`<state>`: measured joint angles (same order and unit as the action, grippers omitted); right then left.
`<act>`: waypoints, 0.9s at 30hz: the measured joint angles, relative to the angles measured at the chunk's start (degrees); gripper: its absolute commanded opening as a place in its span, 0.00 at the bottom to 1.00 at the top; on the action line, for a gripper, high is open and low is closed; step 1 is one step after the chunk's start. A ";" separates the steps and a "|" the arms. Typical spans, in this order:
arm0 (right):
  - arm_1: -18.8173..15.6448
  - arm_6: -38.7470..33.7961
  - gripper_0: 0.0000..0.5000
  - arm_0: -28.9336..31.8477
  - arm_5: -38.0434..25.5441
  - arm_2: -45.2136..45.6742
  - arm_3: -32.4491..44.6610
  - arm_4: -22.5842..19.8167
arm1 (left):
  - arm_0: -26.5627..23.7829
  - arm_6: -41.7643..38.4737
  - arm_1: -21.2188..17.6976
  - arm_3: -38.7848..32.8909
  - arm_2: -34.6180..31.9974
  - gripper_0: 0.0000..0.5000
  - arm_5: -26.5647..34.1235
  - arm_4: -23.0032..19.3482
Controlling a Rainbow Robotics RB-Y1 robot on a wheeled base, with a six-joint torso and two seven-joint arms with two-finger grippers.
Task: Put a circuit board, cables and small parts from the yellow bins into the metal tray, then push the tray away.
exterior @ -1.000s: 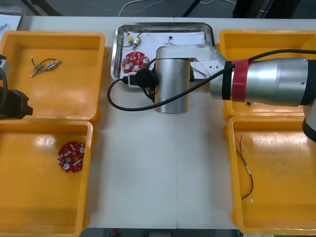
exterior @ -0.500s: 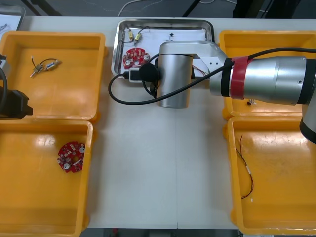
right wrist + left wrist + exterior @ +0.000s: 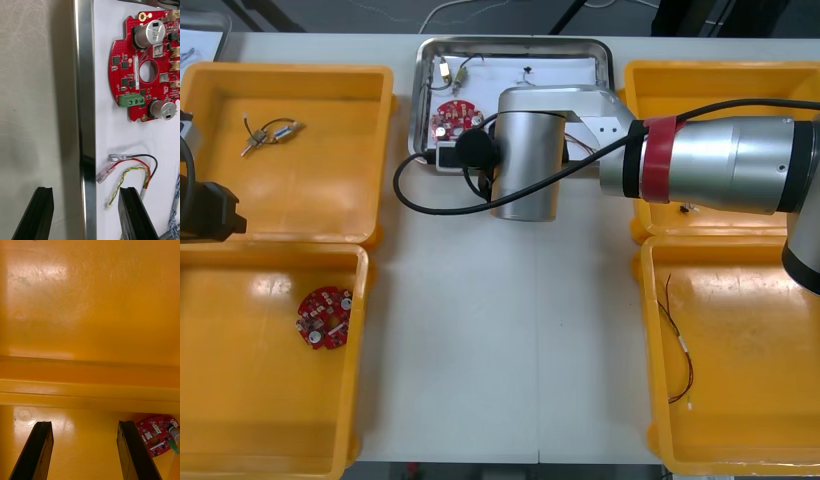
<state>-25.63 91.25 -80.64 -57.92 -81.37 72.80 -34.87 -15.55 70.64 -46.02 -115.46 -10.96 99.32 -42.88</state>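
Right gripper [image 3: 86, 215] is held spread and empty, astride the near rim of the metal tray [image 3: 84, 75]. A circuit board [image 3: 144, 67] and a red and yellow cable [image 3: 129, 174] are seen lying on the tray's white floor. Left gripper [image 3: 84, 453] is parked, fingers apart, over the left yellow bins [image 3: 90, 382].

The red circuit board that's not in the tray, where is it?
The circuit board lies in the near yellow bin on the robot's left in the front view, close to that bin's right wall.
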 measured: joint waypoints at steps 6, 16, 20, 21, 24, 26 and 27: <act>0.07 0.21 1.00 -0.10 -2.22 0.05 0.02 -2.07 | 0.00 0.00 0.00 0.00 0.00 1.00 0.00 0.00; 0.21 2.25 1.00 0.10 -18.55 8.98 3.29 -5.88 | 0.00 0.00 0.00 0.00 0.00 1.00 0.00 0.00; 0.19 2.01 1.00 0.94 -25.59 15.26 6.58 -5.92 | 0.00 0.00 0.00 0.00 0.00 1.00 0.00 0.00; 0.14 1.56 1.00 1.24 -27.17 16.71 7.72 -5.93 | 0.00 0.00 0.00 0.00 0.00 1.00 0.00 0.00; -0.26 -2.97 1.00 2.23 -31.53 20.05 11.36 -6.02 | 0.01 0.00 0.00 0.00 0.00 1.00 0.00 0.00; -0.80 -7.09 1.00 2.93 -34.10 21.85 13.74 -6.62 | 0.01 0.00 0.00 0.00 0.00 1.00 0.00 0.00; -1.11 -8.52 1.00 3.26 -35.16 22.66 14.73 -7.16 | 0.01 0.00 0.00 0.00 0.00 1.00 0.00 0.00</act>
<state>-26.74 82.73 -77.38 -93.08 -58.72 87.53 -42.02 -15.54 70.64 -46.02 -115.46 -10.95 99.32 -42.88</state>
